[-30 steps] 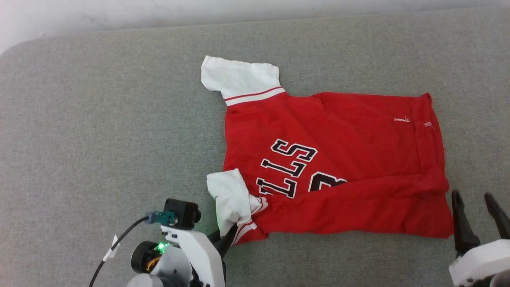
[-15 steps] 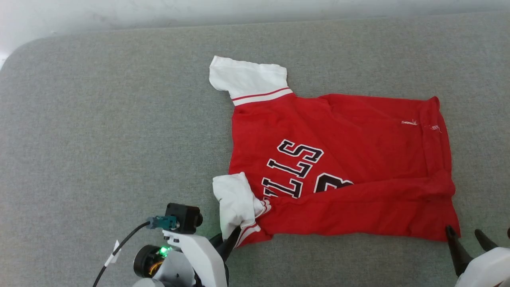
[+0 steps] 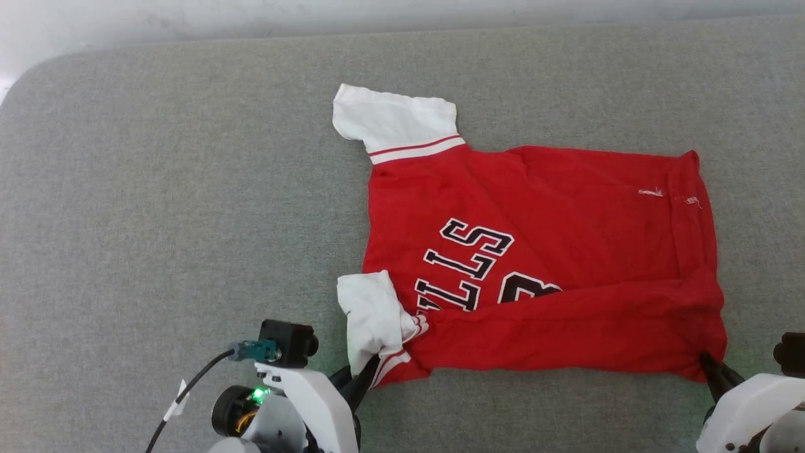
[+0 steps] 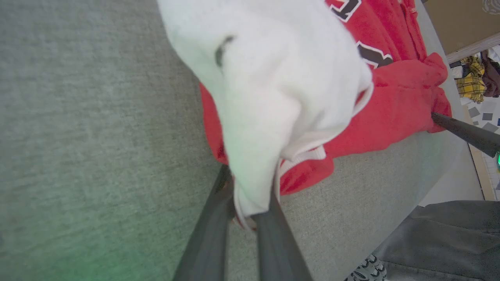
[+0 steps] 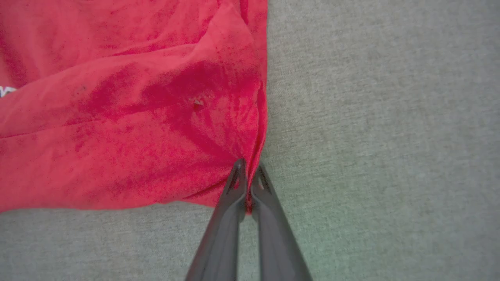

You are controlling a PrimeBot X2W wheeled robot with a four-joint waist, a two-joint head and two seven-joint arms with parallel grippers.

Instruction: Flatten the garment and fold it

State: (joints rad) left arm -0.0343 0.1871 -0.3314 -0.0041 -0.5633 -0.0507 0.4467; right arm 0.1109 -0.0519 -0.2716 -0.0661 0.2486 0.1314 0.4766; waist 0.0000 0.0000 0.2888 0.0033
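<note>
The garment (image 3: 553,220), a red jersey with white sleeves and black lettering, lies on the grey cushion, its near long edge folded over the lettering. One white sleeve (image 3: 396,123) lies flat at the far side. The other white sleeve (image 3: 372,318) is bunched at the near left corner, and my left gripper (image 3: 371,368) is shut on its trim (image 4: 250,203). At the near right corner my right gripper (image 3: 707,362) is shut on the red hem corner (image 5: 256,156), its two fingers pressed together around the cloth edge (image 5: 248,175).
The grey cushion (image 3: 157,207) spreads wide to the left and beyond the jersey. Its far edge meets a pale wall (image 3: 251,16). In the left wrist view, the cushion's edge drops off at the right, with a person's grey trouser leg (image 4: 449,234) and shoe below.
My right gripper moved in to the jersey's near right corner and closed on the hem. The head camera shifted slightly. My left gripper kept its hold on the sleeve.
</note>
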